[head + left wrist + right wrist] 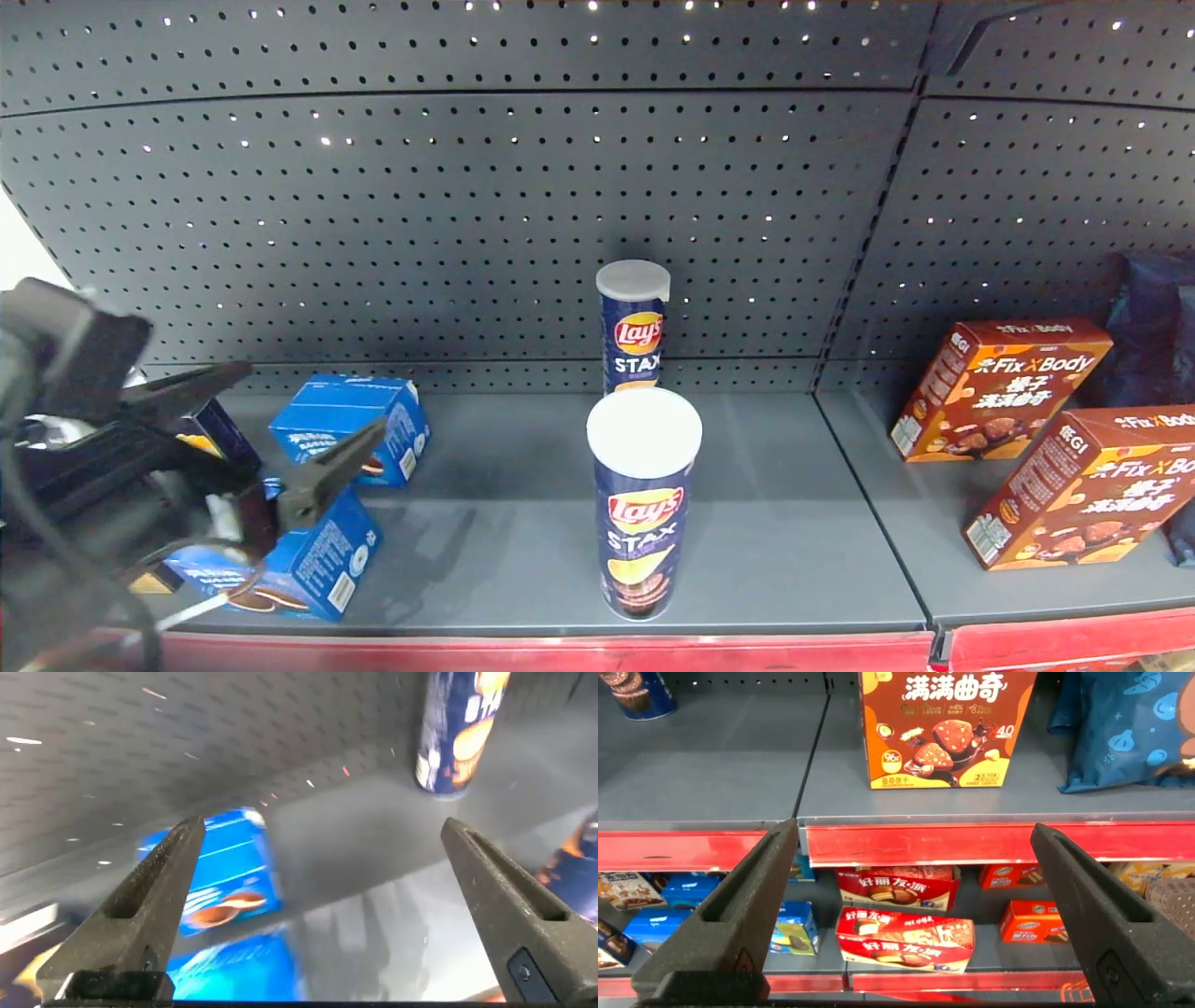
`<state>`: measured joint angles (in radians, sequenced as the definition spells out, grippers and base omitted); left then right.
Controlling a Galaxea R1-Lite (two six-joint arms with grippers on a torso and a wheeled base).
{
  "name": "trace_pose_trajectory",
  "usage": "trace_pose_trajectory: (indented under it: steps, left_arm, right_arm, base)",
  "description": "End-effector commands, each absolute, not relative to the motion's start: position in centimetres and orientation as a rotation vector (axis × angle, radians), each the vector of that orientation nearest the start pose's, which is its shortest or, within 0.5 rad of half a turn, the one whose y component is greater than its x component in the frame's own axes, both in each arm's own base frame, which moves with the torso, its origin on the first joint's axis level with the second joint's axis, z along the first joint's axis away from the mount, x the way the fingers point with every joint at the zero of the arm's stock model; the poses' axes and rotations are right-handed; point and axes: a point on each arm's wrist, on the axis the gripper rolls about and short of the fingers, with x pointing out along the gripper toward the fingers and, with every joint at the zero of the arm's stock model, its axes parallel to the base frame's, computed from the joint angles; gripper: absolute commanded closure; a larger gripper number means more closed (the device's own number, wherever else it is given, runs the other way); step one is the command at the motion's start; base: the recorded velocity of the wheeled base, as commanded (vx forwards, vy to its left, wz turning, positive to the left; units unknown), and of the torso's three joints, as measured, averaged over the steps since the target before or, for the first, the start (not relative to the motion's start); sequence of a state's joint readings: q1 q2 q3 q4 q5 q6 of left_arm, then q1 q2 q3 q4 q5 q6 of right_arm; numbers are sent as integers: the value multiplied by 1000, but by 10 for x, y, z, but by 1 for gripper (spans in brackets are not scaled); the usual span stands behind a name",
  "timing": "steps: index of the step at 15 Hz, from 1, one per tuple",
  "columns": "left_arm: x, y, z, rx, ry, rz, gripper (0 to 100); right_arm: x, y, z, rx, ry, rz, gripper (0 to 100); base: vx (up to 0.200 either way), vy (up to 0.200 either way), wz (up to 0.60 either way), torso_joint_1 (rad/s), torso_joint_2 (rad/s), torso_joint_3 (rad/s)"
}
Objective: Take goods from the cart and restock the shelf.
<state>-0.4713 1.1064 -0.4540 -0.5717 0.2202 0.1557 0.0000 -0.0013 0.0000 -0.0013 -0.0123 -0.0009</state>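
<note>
My left gripper [313,415] hangs open at the left end of the grey shelf [784,523], its fingers just above a blue cookie box [313,560] at the front edge. A second blue cookie box [359,425] lies farther back. In the left wrist view the open fingers [159,896] frame the blue box [224,877] and a chip can [458,728]. Two dark blue chip cans stand mid-shelf, one in front [644,504] and one behind [633,327]. My right gripper [915,915] is open and empty, in front of the red shelf edge [924,840].
Two brown biscuit boxes [999,387] [1083,485] lean on the right shelf section, with a dark blue bag [1153,317] behind. In the right wrist view, a brown box [948,728], a blue bag [1130,728], and red boxes [901,938] on the lower shelf.
</note>
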Motion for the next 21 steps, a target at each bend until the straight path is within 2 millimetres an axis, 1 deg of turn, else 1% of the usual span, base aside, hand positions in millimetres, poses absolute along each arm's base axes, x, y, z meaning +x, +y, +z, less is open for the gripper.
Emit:
trace_pose_trajectory:
  steps: [1,2,3,5,6,11,13,15,16,18,21]
  left_arm:
    - [44,-13,202,109,-107,-137,0]
    - [21,-1,178,78,-106,-61,0]
    - [5,6,150,42,-110,-5,0]
    - [-12,11,109,10,-150,82,0]
    - [-16,11,105,-13,-167,92,0]
    - [-16,5,104,-6,-149,188,0]
    - [-15,1,95,10,-71,223,0]
    - [-15,2,91,24,-35,267,0]
    - [-15,2,85,40,29,289,0]
    - [-15,2,84,36,40,274,0]
    - [-17,4,83,31,21,176,0]
  right_arm:
    - [-23,0,76,0,-2,-12,0]
    - [-23,0,76,0,-2,-12,0]
    - [-23,0,76,-2,-2,-12,0]
    - [-23,0,76,0,-2,-12,0]
    - [-23,0,76,0,-2,-12,0]
    - [-23,0,76,0,-2,-12,0]
    - [-23,0,76,-2,-2,-12,0]
    - [-23,0,76,0,-2,-12,0]
    - [-23,0,76,-2,-2,-12,0]
    - [-23,0,76,-2,-2,-12,0]
    - [-23,0,76,-2,-2,-12,0]
  base:
    - [0,0,0,0,0,0]
    - [0,0,0,0,0,0]
    - [0,0,0,0,0,0]
    - [0,0,0,0,0,0]
    - [0,0,0,0,0,0]
    - [0,0,0,0,0,0]
    - [0,0,0,0,0,0]
    - [0,0,0,0,0,0]
    - [0,0,0,0,0,0]
    - [0,0,0,0,0,0]
    - [0,0,0,0,0,0]
